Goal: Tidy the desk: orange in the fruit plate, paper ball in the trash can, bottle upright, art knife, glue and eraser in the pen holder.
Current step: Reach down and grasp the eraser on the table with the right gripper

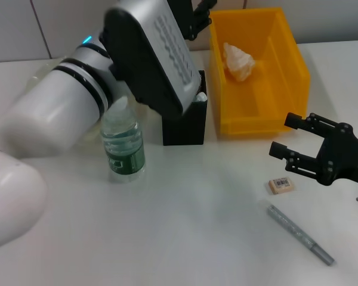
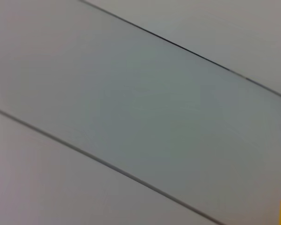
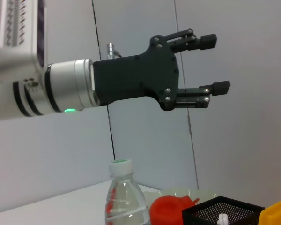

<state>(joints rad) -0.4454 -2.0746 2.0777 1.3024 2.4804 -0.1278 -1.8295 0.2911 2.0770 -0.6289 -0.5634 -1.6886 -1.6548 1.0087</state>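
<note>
R gripper point(image 1: 281, 136) hovers low over the worktop point(image 1: 185, 226), fingers spread, nothing between them. The eraser point(image 1: 281, 185) lies flat just beside and below those fingers, toward the robot, apart from them. The knife point(image 1: 299, 233), a slim grey stick, lies further toward the robot from the eraser; its long axis runs diagonally, one end near the eraser, the other pointing to the robot's right and nearer edge. R arm is clearly the nearer one for both.

L gripper point(image 3: 203, 68) is up high behind the holder point(image 1: 186, 122), fingers spread and empty in the R wrist view. The L wrist cam shows only wall and a sliver of yellow.

Holder is a black mesh box; something white shows inside, prob. the glue, can't confirm. The bottle point(image 1: 123, 143) stands upright beside the holder, on the side away from the R fingers. The paper ball point(image 1: 238, 61) sits in the yellow bin point(image 1: 289, 71), beyond the R fingers. The orange point(image 3: 171, 210) shows by a pale plate point(image 3: 196, 194) in the R wrist view; whether it's in the plate can't be told.

Judgement: eraser and knife are what's left; next move prob. a short drop of the R fingers onto the eraser.

Writing: the eraser carries a small printed barcode-type label, not readable. The bottle has a green label, text illegible.
</note>
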